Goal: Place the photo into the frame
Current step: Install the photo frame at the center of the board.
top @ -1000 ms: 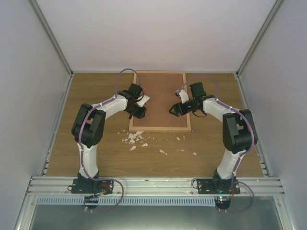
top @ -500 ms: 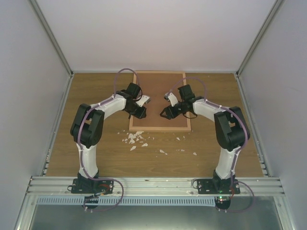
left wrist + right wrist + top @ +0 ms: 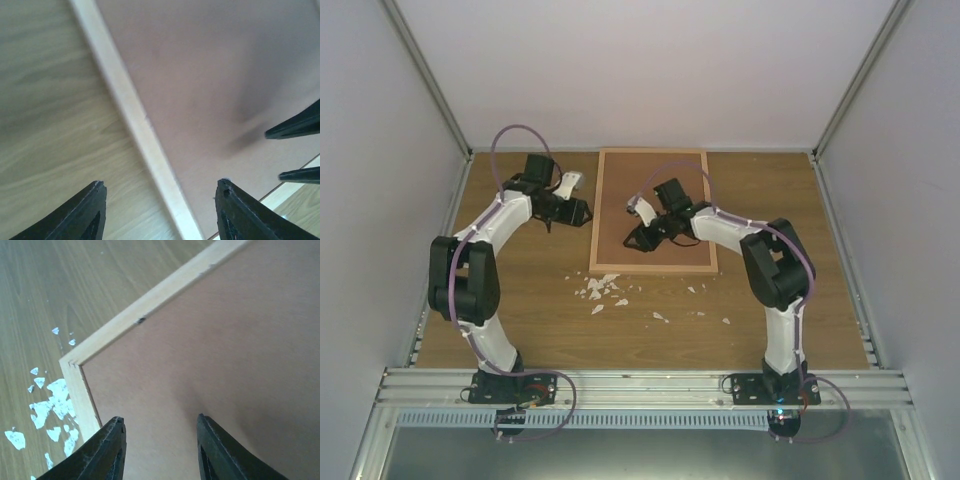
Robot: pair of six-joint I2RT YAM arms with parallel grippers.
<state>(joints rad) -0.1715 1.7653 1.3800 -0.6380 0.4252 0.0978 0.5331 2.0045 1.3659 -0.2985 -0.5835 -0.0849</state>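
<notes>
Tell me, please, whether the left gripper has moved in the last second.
Yes. The left gripper has pulled leftward and farther back, from over the frame to outside its left rail.

1. frame (image 3: 140, 125) rails: light bare wood, smooth, matt; one small dark nick shows in the right wrist view
2. backing board (image 3: 225, 350): brown, fibreboard look, matt, even, no grain
3. table (image 3: 45, 100): wood-grain surface, smooth, faint sheen
4. scraps (image 3: 55, 400): white, paper-like, ragged torn edges
5. left gripper (image 3: 161, 182) and right gripper (image 3: 159, 417): black plastic fingers, smooth, slight gloss
6. arm shells (image 3: 500, 222): white and black plastic, smooth
7. near-edge rail (image 3: 640, 378): bare metal, ribbed; walls (image 3: 650, 70): plain white, matt
</notes>
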